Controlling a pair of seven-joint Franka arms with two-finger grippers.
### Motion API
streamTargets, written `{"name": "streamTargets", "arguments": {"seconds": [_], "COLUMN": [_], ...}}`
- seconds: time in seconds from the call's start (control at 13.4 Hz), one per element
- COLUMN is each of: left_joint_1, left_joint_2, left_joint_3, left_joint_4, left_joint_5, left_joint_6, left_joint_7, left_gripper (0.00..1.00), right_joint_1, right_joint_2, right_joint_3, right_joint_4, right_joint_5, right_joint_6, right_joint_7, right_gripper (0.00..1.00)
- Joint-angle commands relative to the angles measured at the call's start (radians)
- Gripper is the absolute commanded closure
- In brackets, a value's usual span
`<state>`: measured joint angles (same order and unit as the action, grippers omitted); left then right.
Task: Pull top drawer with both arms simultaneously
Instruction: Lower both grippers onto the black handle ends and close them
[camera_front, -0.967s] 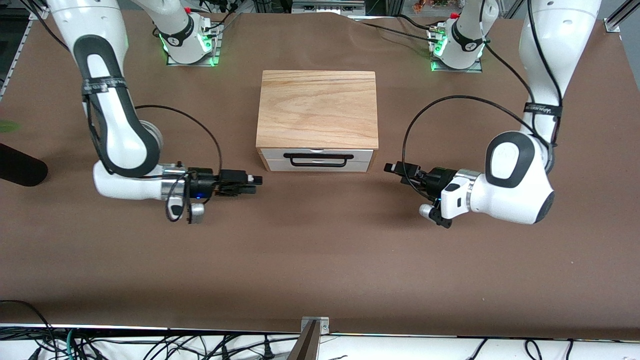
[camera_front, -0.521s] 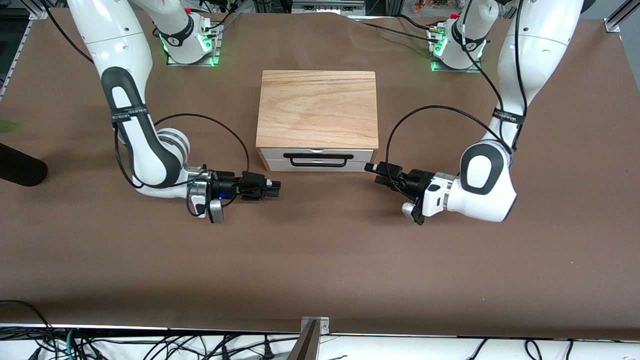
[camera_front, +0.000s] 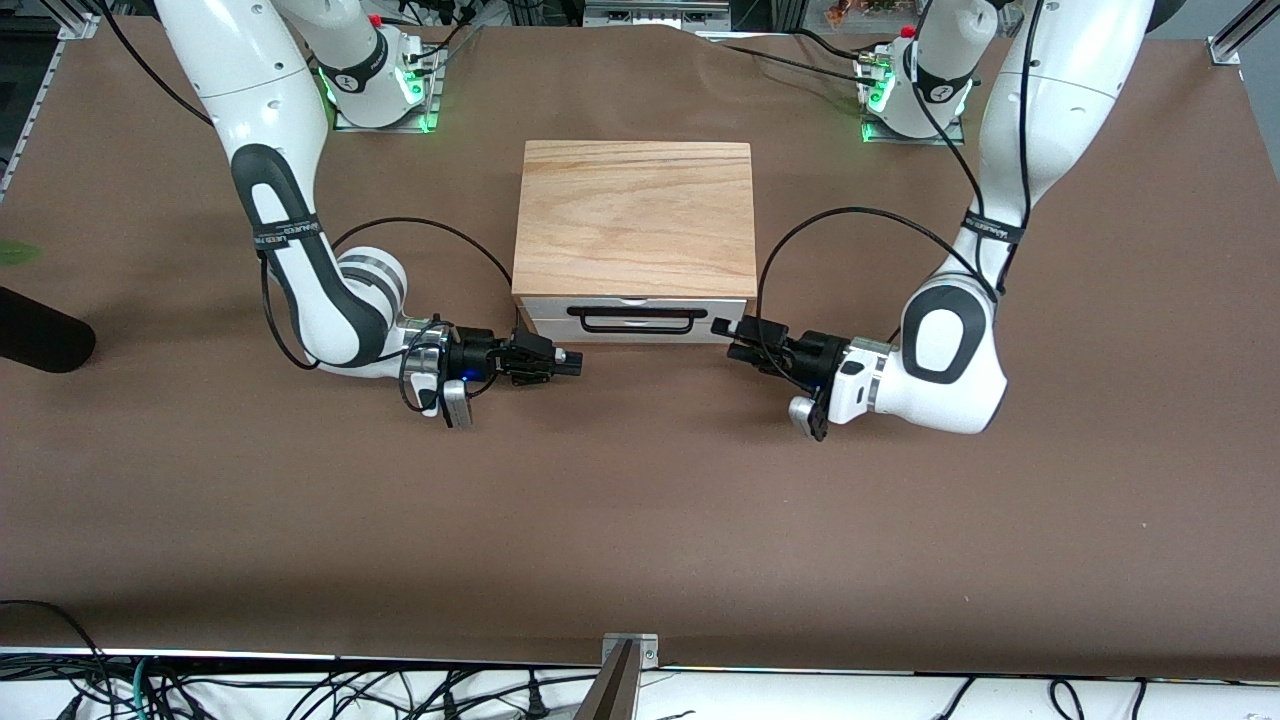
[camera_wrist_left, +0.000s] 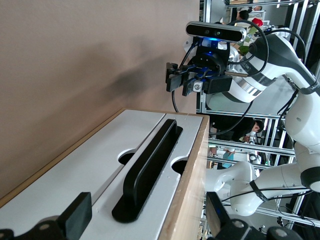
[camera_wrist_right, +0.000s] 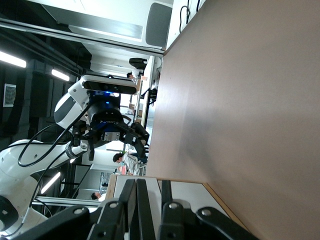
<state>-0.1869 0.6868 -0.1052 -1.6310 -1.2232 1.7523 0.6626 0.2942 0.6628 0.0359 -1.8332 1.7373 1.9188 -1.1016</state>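
The brown paper-covered desk (camera_front: 640, 520) carries a light wooden box (camera_front: 634, 215) midway between the two bases, its white front turned toward the front camera. The two white jointed arms (camera_front: 300, 240) reach in low from either end, forearms lying almost flat above the desk.

The top drawer (camera_front: 632, 311), a shallow wide white front, sits shut in the box just under the wooden lid, above a plain lower white drawer front (camera_front: 632, 334). Its long black wire handle (camera_front: 636, 318) runs crosswise, end to end toward the two arms.

The left gripper (camera_front: 722, 330) hovers just off the handle's end at the left arm's side, fingers (camera_wrist_left: 75, 216) spread wide and framing the handle lengthwise. The right gripper (camera_front: 572, 365) hangs over bare desk a little in front of the drawer's corner, fingers (camera_wrist_right: 141, 210) nearly pressed together and holding nothing.

The left looks nearer the handle. Nothing lies between either gripper and the drawer front.
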Motion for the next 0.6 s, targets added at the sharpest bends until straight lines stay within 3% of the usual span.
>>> {"name": "streamTargets", "arguments": {"seconds": [0.0,0.07,0.52], "left_joint_1": [-0.002,-0.002,-0.012], "left_joint_2": [-0.015,-0.015,-0.007], "left_joint_3": [-0.031,-0.048,-0.071], "left_joint_4": [-0.081,-0.092,-0.119], "left_joint_5": [-0.056,-0.059,-0.098], "left_joint_6": [0.07,0.097,0.141], "left_joint_7": [0.097,0.11,0.143], "left_gripper": [0.0,0.0,0.05], "right_joint_1": [-0.003,-0.004,-0.004], "right_joint_2": [-0.023,-0.025,-0.029], "right_joint_3": [0.027,0.032,0.041], "right_joint_4": [-0.05,-0.058,-0.101], "right_joint_5": [0.025,0.025,0.025], "right_joint_6": [-0.003,-0.003,-0.024], "right_joint_7": [-0.047,-0.049,-0.101], "right_gripper": [0.7,0.6,0.6]}}
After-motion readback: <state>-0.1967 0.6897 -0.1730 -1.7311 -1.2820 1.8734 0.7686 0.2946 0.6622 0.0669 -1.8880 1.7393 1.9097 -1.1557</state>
